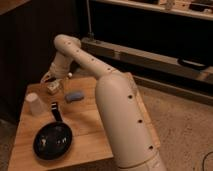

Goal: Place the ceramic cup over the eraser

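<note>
Inventory of the tabletop, left to right, placed from my gripper.

1. Ceramic cup (33,104): plain white, standing on the wooden table (82,122). It is left of my gripper and nearer the front edge, apart from it.
2. My gripper (49,80): well above the table's far left part. Its fingers are apart.
3. Bottle (53,88): small, white, labelled, directly at my gripper. I cannot tell whether they touch.
4. Frying pan (52,141): black, in front of my gripper, with its handle pointing back towards it.
5. Eraser (75,96): a flat blue-grey block lying bare, near my gripper's right and well apart from the cup.
6. My arm (120,115): white, rising on the right and arching over to the gripper.
</note>
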{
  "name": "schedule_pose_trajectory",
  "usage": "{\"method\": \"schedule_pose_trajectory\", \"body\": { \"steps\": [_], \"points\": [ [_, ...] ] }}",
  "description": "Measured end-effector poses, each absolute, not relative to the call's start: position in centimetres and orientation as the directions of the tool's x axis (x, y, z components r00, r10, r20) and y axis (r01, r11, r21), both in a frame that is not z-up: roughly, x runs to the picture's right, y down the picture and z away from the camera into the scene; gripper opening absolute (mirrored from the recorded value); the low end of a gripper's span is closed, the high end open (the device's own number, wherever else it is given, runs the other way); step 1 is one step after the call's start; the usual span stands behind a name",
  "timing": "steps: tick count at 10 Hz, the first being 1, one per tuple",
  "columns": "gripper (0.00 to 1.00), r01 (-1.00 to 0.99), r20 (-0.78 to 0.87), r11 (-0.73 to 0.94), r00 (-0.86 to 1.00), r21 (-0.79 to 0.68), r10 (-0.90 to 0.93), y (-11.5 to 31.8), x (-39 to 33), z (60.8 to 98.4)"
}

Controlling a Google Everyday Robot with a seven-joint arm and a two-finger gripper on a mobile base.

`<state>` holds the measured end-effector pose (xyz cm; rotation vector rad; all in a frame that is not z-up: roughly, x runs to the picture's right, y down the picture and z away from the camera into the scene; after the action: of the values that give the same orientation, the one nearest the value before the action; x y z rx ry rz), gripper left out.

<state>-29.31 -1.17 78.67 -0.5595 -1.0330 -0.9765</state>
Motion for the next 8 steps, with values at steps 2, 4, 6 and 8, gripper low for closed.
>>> {"method": "schedule_pose_trajectory", "body": {
  "steps": [2,4,6,8],
  "points": [
    [0.8,0.886,0.901,0.457,0.13,0.081,-0.413,-0.8,-31.0,78.3],
    [0.8,0.894,0.901,0.436,0.101,0.104,-0.422,-0.4,-32.4,77.7],
    [0.8,0.902,0.899,0.415,0.084,0.114,-0.431,-0.2,-33.6,77.7],
    [0.8,0.907,0.895,0.402,0.071,0.125,-0.44,-0.2,-35.2,77.6]
  ]
}}
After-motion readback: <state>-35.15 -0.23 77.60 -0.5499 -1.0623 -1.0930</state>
